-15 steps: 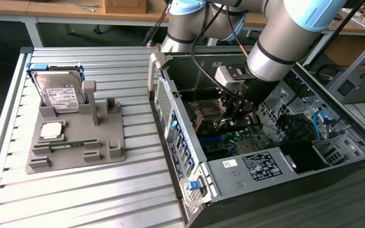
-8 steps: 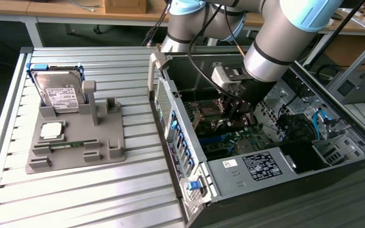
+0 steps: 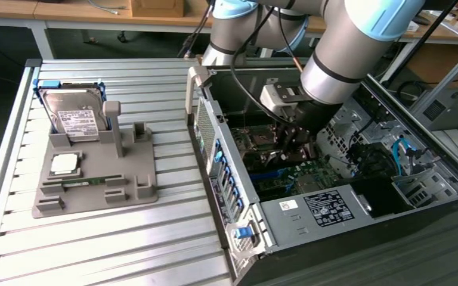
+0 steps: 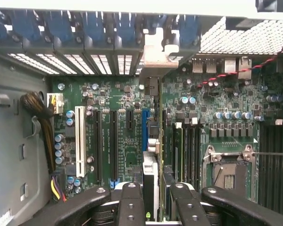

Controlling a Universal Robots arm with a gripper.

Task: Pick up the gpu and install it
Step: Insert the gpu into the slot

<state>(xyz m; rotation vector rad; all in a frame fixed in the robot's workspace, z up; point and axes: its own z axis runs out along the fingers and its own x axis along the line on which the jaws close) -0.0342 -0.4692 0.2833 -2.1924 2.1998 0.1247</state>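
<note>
1. While the arm [image 3: 348,53] reaches down into the open computer case [image 3: 213,119] on the exterior view's right, we see the gripper [image 3: 293,143] low inside it, just over the motherboard [image 4: 118,94].
2. Fingers [image 4: 131,202] are closed on the gpu [image 4: 151,174]; in the wrist view we see the card edge-on, clamped between the two black pads.
3. Gpu stands upright on its edge, in line with the blue slot [image 4: 145,127], and runs toward the case's rear wall.
4. Its silver bracket [image 4: 153,52] sits at the rear slot openings, among the blue cover clips.
5. We cannot tell if the card's lower edge is seated in the slot.
6. White slot [image 4: 80,141] lies a few slots away from the card; the processor socket [image 4: 228,174] lies on the card's other side.
7. Power supply [image 3: 324,208] fills the case's near end.
8. On the exterior view's left, well apart from the case, a grey holder [image 3: 93,196] rests on the slatted table [image 3: 133,238].
9. Holder carries a hard drive [image 3: 74,116] at its far end, a processor chip [image 3: 64,162] and a memory stick [image 3: 93,180].
</note>
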